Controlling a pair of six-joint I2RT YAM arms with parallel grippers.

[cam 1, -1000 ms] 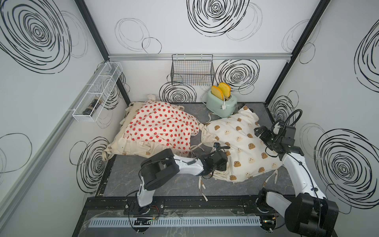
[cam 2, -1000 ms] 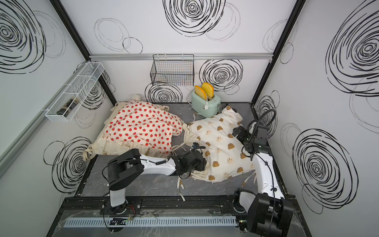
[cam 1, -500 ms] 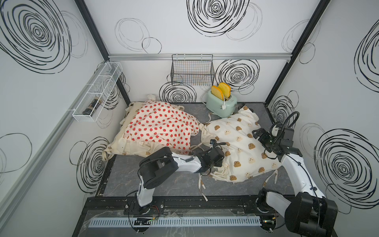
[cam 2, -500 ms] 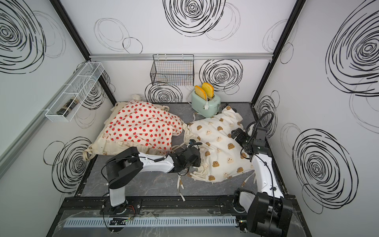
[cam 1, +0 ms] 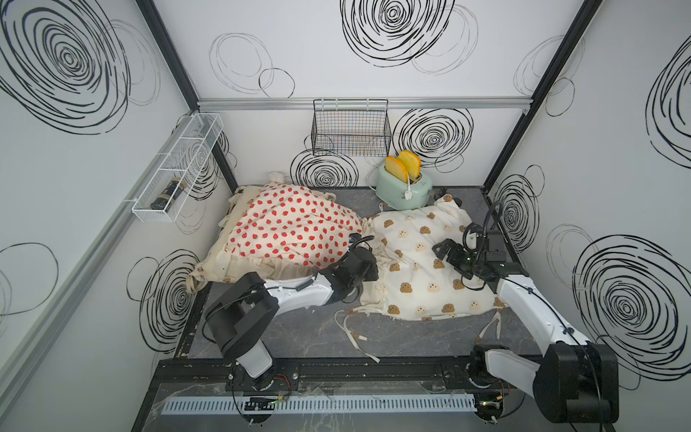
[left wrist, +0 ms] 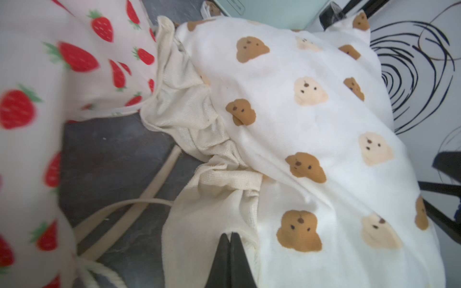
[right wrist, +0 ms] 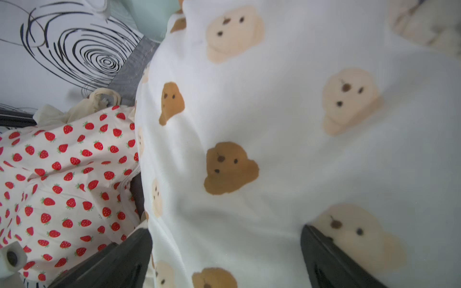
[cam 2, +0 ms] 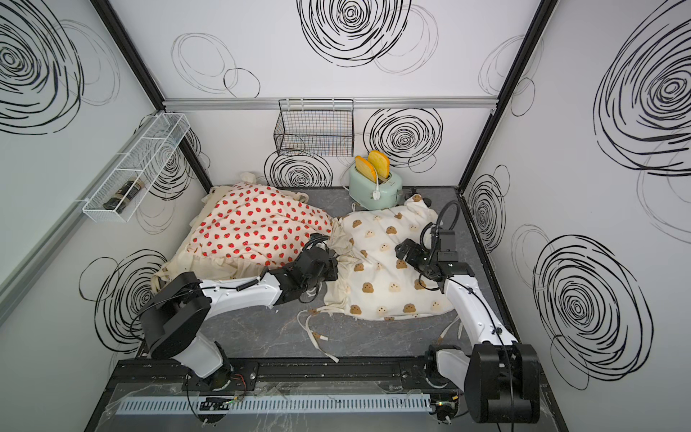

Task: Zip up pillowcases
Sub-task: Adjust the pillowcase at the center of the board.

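**A:** Where are the cases?

**B:** In both top views the bear case (cam 1: 422, 273) lies right of centre on the table (cam 1: 299, 336). Its far corner is against the toaster (cam 1: 405, 190). The strawberry case (cam 1: 288, 228) is left of centre, lying on a cream case (cam 1: 218, 267) that peeks out at its lower left.

**A:** Do the two touch?

**B:** Yes, the bear case's frill (left wrist: 199, 139) meets the strawberry case near mid-frame. Its ties (cam 1: 355, 336) trail over the table toward lower centre.

**A:** And the left gripper?

**B:** The left gripper (left wrist: 230, 237) is clenched, jaws flat together, with its tips at the frilled left edge of the bear case. I cannot tell whether any cloth or a zip pull is pinched between them.

**A:** The right one?

**B:** The right gripper (right wrist: 224, 249) is released. Its fingers (right wrist: 112, 259) are spread wide over the bear print, on the case's right half in the top views. They hold nothing.
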